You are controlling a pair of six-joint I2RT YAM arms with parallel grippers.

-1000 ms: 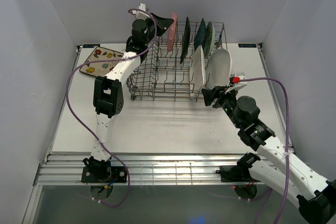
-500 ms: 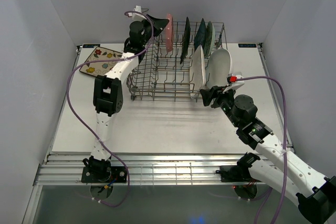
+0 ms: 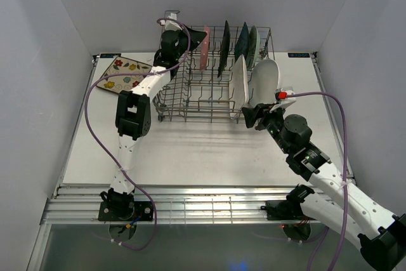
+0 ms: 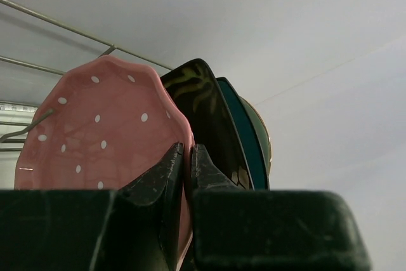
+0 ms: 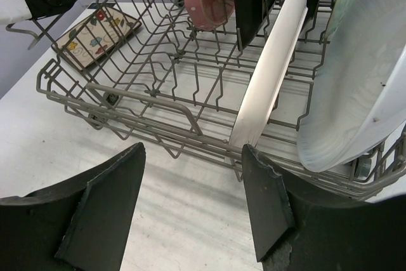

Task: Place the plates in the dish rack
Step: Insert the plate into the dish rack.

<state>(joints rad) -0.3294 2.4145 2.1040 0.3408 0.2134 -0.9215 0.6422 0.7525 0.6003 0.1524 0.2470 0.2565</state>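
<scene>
The left gripper (image 4: 187,172) is clamped on the rim of the pink dotted plate (image 4: 108,138), 1 finger on each face, so the plate stands on edge, not flat. It reaches over the far-left corner of the dish rack (image 3: 190,103), which sits toward the table's far edge. From the right wrist view the plate's lower edge looks down among the tines, so I judge it is being seated in a slot and not yet let go. Whether it rests fully on the wires, I cannot tell.

Just beside it stand the dark patterned square plate (image 3: 224,46), the teal square plate (image 3: 242,41) and the mint-green round plate (image 3: 253,44), each upright in its own slot along the far side. That spacing keeps them from leaning on one another.

The right gripper (image 3: 250,117) hangs near the rack's near-right corner with its jaws wide apart and nothing in them. Close in front of it the white rectangular plate (image 5: 269,68) and the white oval plate (image 5: 355,87) lean between tines.

That makes 6 plates in the rack. The cream floral square plate (image 3: 124,73) lies flat near the table's far-left corner, outside the rack, and appears to be the only 1 left.
</scene>
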